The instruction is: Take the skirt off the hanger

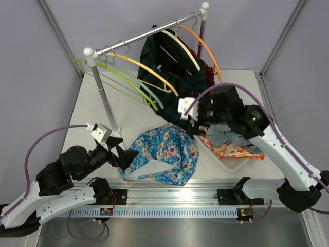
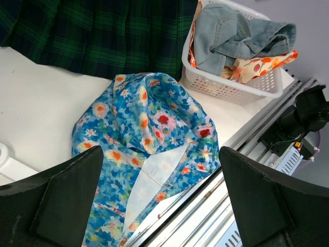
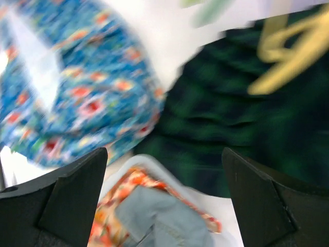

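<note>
Fingers point(image 2: 67, 200) of L gripper point(image 1: 125, 156) are spread wide w/ nothing between them, and R gripper point(image 1: 194, 126) also has its jaws fully apart and holds nothing. Blue floral skirt point(image 1: 164, 154) lies crumpled on the white table point(image 1: 139, 110) near the front edge, between the two arms. It is on no hanger, and its pale inner side shows at the lower fold. L gripper tips are just beside the skirt's left edge; whether they touch the cloth I cannot tell. R gripper hangs over the skirt's back-right corner, near the hem of a dark green plaid garment point(image 1: 159, 59). R wrist view is blurred but shows the blue cloth, the plaid and the basket below the fingers. The plaid garment hangs from a cream hanger point(image 1: 184, 50) on the metal rack rail point(image 1: 149, 32), and its hem reaches the table just behind the skirt. Orange and green hangers point(image 1: 126, 82) w/o clothes are also on the rail. White basket point(image 2: 231, 87) stands right of the skirt and holds a denim piece point(image 2: 231, 31) and orange-patterned cloth point(image 1: 231, 151).
</note>
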